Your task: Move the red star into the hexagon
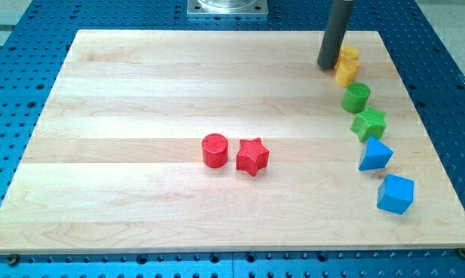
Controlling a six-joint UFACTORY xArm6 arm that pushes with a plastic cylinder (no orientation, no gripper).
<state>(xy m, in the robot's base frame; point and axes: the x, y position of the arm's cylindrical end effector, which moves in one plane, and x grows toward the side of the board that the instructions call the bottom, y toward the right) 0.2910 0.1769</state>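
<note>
The red star [252,157] lies near the middle of the wooden board [140,93], touching or nearly touching a red cylinder [214,150] on its left. My tip [327,65] stands at the view's top right, right beside two yellow blocks [347,65], far from the red star. One yellow block [348,55] looks like a hexagon; the other one's shape is unclear.
Down the board's right side run a green cylinder [356,97], a green star [369,123], a blue triangular block [375,154] and a blue cube [395,193]. A metal base [227,8] sits at the view's top edge. Blue perforated table surrounds the board.
</note>
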